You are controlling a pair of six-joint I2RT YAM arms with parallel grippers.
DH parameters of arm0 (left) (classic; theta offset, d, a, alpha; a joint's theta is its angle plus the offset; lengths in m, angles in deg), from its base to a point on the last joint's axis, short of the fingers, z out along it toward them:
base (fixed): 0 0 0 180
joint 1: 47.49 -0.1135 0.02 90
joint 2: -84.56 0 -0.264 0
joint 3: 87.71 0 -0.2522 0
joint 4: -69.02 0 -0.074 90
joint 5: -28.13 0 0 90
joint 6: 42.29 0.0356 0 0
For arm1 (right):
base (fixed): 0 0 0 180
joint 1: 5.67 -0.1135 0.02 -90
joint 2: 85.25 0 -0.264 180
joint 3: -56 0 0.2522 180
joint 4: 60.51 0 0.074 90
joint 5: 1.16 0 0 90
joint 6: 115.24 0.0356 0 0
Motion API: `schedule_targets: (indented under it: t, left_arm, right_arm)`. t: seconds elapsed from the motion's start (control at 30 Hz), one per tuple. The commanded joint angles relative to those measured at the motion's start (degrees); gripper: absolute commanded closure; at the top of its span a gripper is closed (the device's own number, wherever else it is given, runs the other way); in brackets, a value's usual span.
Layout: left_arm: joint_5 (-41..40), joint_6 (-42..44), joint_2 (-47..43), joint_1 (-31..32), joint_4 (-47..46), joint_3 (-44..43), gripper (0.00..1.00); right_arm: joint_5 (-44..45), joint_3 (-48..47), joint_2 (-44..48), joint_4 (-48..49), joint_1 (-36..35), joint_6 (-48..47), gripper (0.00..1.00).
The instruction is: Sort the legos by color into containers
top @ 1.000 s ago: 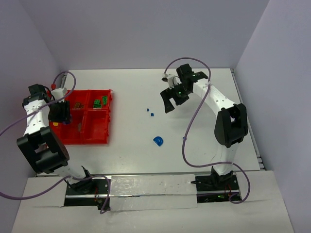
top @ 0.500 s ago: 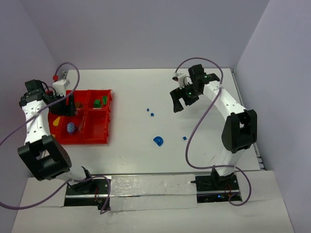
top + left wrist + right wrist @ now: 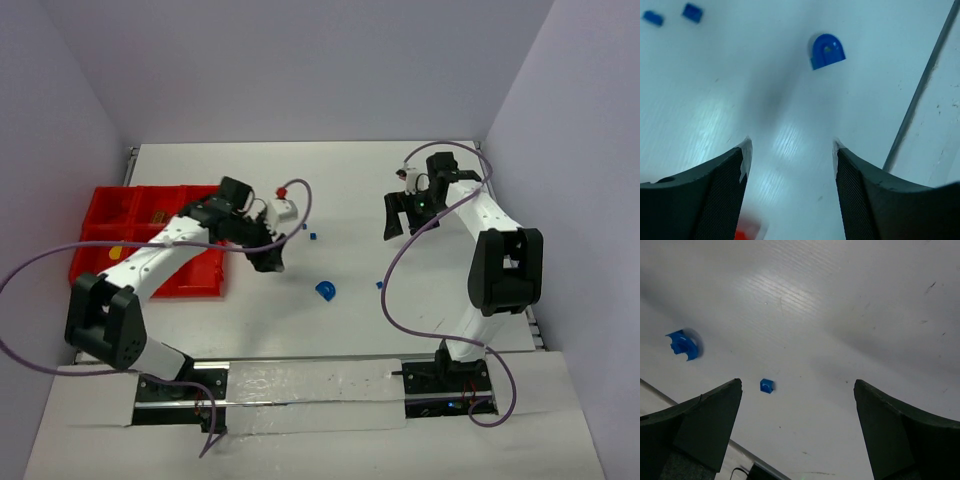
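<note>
Legos lie loose on your white table (image 3: 250, 170). A blue rounded plastic arch (image 3: 827, 50) sits just ahead of your left gripper (image 3: 790, 150), whose fingers are spread wide with nothing between them. A tiny blue bit (image 3: 692, 12) and a second blue bit (image 3: 652, 18) lie farther ahead, off to its left. Your right gripper (image 3: 797, 385) hangs splayed and empty above a third tiny blue piece (image 3: 766, 385). The bright red plastic compartment bins (image 3: 100, 205) stand behind the left gripper, back along its arm.

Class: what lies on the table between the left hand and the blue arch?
Nothing: from the left hand to the blue arch runs bare table, shown in the left wrist view.
</note>
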Motion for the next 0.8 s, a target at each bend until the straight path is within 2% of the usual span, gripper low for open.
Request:
schedule_targets:
  t: [0.0,0.1,0.27,0.33,0.5,0.77]
  left_arm:
    - [-6.4,-8.9,5.3,8.4,-11.9,0.6,0.30]
    - [-7.4,-13.5,10.2,11.8,-11.9,-1.9,0.35]
    - [-7.7,-20.3,16.3,14.0,-15.2,-3.5,0.35]
    - [-5.4,-21.7,17.9,14.5,-15.6,-4.0,0.35]
    - [-3.0,-23.1,20.7,16.0,-16.4,-5.2,0.34]
    - [-5.4,-22.8,23.2,18.7,-15.6,-8.0,0.30]
  right_arm:
    - [-0.3,0.7,3.1,6.3,0.1,5.0,0.00]
    - [0.2,0.5,3.1,7.7,0.1,7.3,0.00]
    - [0.0,0.4,3.4,8.5,0.2,8.3,0.00]
    - [-0.9,0.7,3.3,8.8,0.2,8.3,0.00]
    - [-1.4,2.1,3.2,10.5,0.2,8.7,0.00]
    - [-0.8,0.1,1.7,9.3,1.1,8.4,0.00]
